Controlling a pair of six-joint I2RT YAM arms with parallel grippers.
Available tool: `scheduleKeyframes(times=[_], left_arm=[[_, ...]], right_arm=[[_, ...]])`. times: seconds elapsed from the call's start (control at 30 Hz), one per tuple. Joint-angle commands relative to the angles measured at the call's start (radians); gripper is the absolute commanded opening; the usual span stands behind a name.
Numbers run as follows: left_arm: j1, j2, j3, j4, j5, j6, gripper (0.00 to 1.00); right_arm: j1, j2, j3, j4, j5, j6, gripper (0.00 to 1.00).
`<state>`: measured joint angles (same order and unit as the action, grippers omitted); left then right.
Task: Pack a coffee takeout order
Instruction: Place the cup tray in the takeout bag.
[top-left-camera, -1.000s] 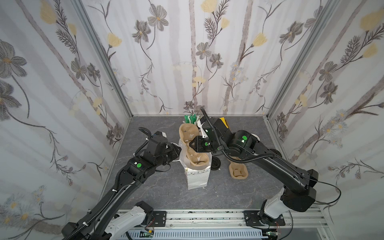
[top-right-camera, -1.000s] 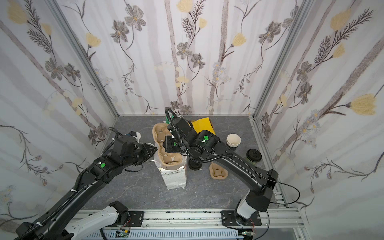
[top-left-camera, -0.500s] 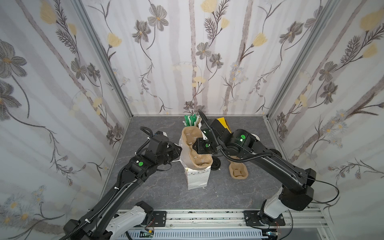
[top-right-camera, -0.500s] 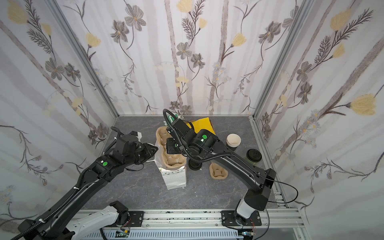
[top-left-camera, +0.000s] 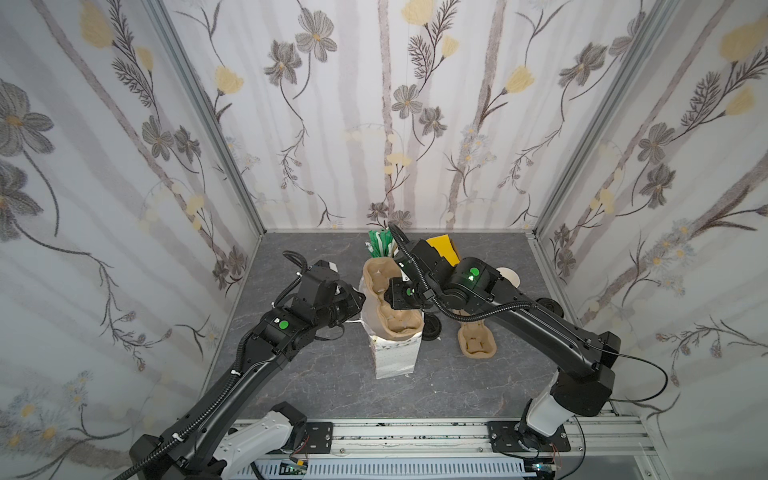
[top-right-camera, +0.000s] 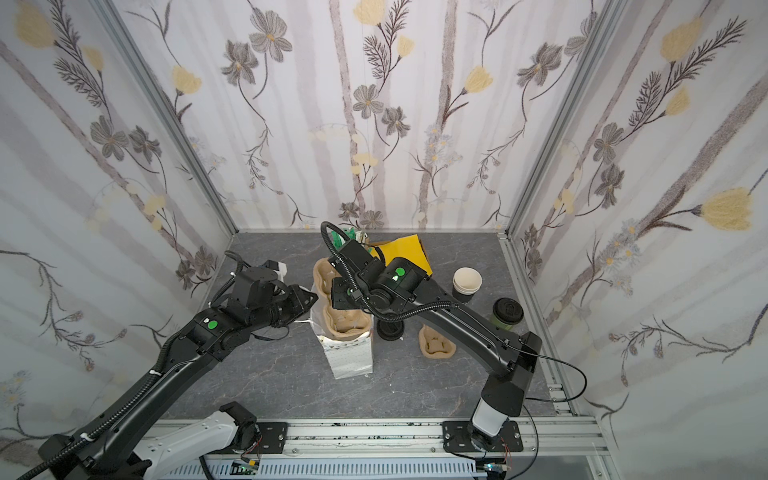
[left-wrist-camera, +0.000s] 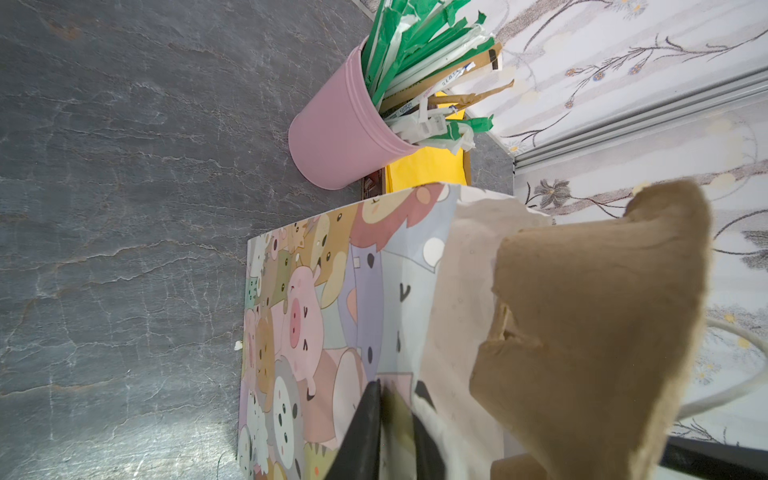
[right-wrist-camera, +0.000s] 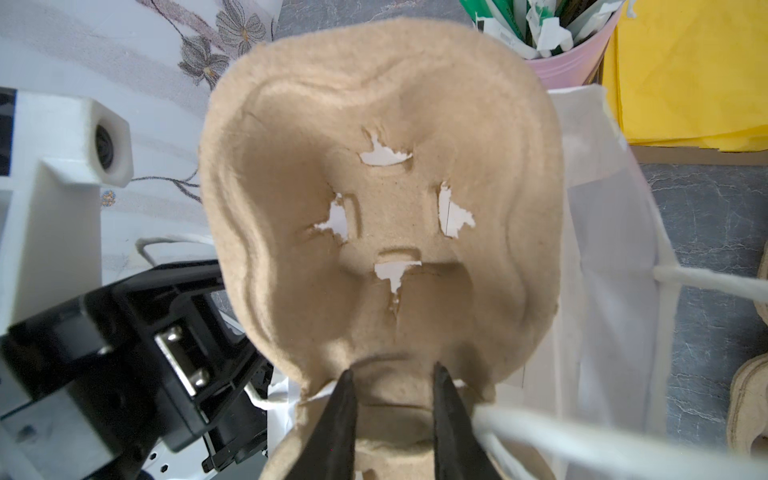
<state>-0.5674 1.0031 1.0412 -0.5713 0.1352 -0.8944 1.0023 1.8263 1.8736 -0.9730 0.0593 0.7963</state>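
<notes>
A tan pulp cup carrier (top-left-camera: 395, 320) lies across the mouth of the open cartoon-print paper bag (left-wrist-camera: 299, 316), half above its rim. My right gripper (right-wrist-camera: 395, 399) is shut on the carrier's narrow middle. On the bag's left side my left gripper (left-wrist-camera: 397, 415) is shut on the bag's wall near the rim. The green cup with a black lid (top-right-camera: 508, 313) stands at the right, partly behind the right arm. Yellow napkins (top-right-camera: 405, 251) lie at the back. A pink cup (left-wrist-camera: 336, 137) behind the bag holds green and tan wrapped sticks.
A second pulp carrier (top-left-camera: 477, 343) lies on the table right of the bag. A loose black lid (top-right-camera: 390, 330) sits between them. A stack of lidless black cups (top-right-camera: 466, 282) stands at the right. Walls close in on three sides.
My left gripper's jaws have narrowed onto the bag's wall. The right gripper has eased the carrier slightly lower into the bag.
</notes>
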Motion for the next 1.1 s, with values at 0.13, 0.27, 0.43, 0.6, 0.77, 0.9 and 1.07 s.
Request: scheduleKeyframes(times=[0.13, 0.27, 0.43, 0.6, 0.77, 0.9, 1.07], left_arm=[[0.0, -0.023, -0.035, 0.035, -0.012, -0.045, 0.09], [0.0, -0.024, -0.046, 0.04, -0.015, -0.052, 0.07], [-0.001, -0.014, -0.041, 0.05, -0.018, -0.055, 0.06], [0.001, -0.011, -0.022, 0.058, -0.027, -0.077, 0.03], [-0.002, -0.014, -0.02, 0.063, -0.039, -0.105, 0.0], [-0.002, -0.021, -0.032, 0.074, -0.038, -0.128, 0.0], [-0.019, -0.013, -0.033, 0.085, -0.034, -0.14, 0.0]], right_arm=[[-0.001, 0.021, 0.021, -0.018, 0.026, 0.032, 0.25], [0.004, 0.054, 0.076, -0.08, 0.036, 0.02, 0.25], [0.01, 0.083, 0.127, -0.134, 0.035, 0.014, 0.25], [0.017, 0.109, 0.162, -0.181, 0.033, 0.01, 0.25], [0.018, 0.135, 0.19, -0.225, 0.058, -0.007, 0.25], [0.016, 0.166, 0.218, -0.251, 0.071, -0.023, 0.25], [0.011, 0.189, 0.229, -0.237, 0.069, -0.029, 0.25]])
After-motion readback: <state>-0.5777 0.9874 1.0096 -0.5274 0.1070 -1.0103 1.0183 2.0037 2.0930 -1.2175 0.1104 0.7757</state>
